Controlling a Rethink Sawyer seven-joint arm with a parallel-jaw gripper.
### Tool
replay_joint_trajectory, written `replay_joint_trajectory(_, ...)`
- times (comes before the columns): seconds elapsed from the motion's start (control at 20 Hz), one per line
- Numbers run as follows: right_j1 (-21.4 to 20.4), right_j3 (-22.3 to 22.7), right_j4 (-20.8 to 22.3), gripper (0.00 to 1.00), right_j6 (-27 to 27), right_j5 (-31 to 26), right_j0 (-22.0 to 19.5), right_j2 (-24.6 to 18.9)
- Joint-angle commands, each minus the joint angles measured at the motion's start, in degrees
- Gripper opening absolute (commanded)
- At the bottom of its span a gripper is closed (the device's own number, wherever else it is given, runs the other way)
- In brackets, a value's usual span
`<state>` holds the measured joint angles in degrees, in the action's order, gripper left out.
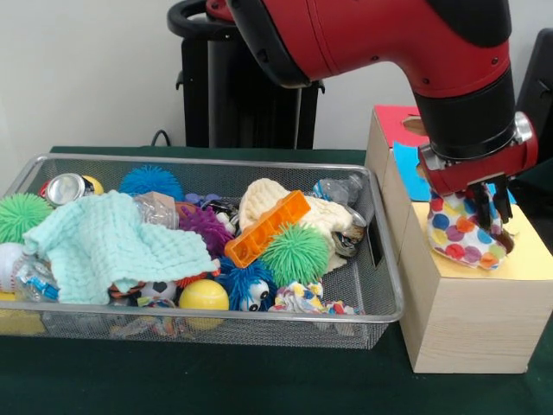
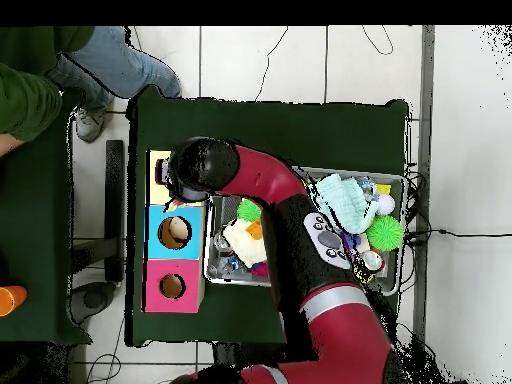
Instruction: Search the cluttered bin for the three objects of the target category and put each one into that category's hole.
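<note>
One silver wire-mesh bin (image 1: 380,259) fills the left of the front view, heaped with clutter: a mint-green waffle-weave cloth (image 1: 108,244) at about nine o'clock from the bin's centre, a crushed silver drink can (image 1: 66,187) at ten o'clock, a blue spiky rubber ball (image 1: 151,181) at eleven, a yellow smooth plastic ball (image 1: 204,296) at six, an orange ridged plastic block (image 1: 267,228) near the centre, and a green spiky rubber ball (image 1: 295,254) at four o'clock. Right of the bin stands a row of pale wooden boxes (image 1: 467,324); the nearest one carries a yellow top panel (image 1: 531,255), with blue and red panels behind it at twelve o'clock. The red and black arm's gripper (image 1: 484,216) hangs over the yellow panel, its fingers closed on a white fabric piece with multicoloured polka dots (image 1: 458,233), which droops and touches the panel. The hole in the yellow panel is partly hidden beneath fabric and gripper in both views. To do this step well, the gripper should probably be centred over the hole before it lets go, low enough that the limp cloth feeds in rather than draping over the rim. A trailing edge could catch on the lip; checking that none of the fabric lies outside seems wise.
</note>
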<state>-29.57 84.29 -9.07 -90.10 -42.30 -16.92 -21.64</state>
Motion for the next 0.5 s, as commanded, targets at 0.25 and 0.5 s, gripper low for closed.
replay_joint_trajectory(0.25,2.17,4.82,1.08,0.00,-1.99,-4.25,-0.53,-2.94)
replay_joint_trajectory(0.5,4.29,1.99,1.66,0.00,-1.80,-3.88,0.12,-2.55)
